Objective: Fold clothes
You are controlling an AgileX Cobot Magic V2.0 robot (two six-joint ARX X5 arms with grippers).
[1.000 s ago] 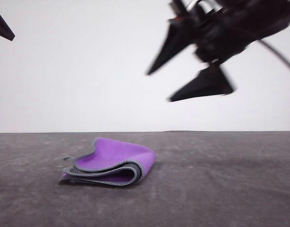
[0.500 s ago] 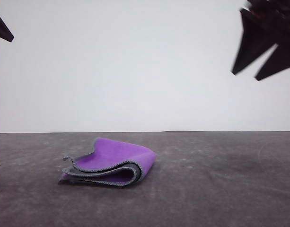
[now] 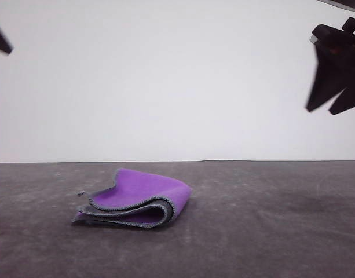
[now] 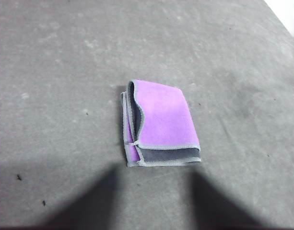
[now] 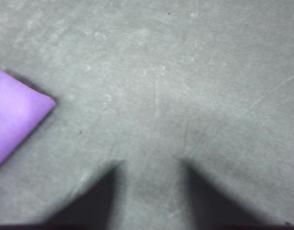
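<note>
The cloth (image 3: 134, 200) is lying folded on the surface (image 3: 270, 231), left of centre, its layers stacked one on another and its rounded fold facing right. The right gripper (image 3: 335, 107) is hanging high above the surface, well to the cloth's right. The left gripper (image 3: 0, 39) is sitting high at the far left.

A bare test bench: grey tabletop (image 3: 270, 231) against a blank white wall (image 3: 165, 81).
</note>
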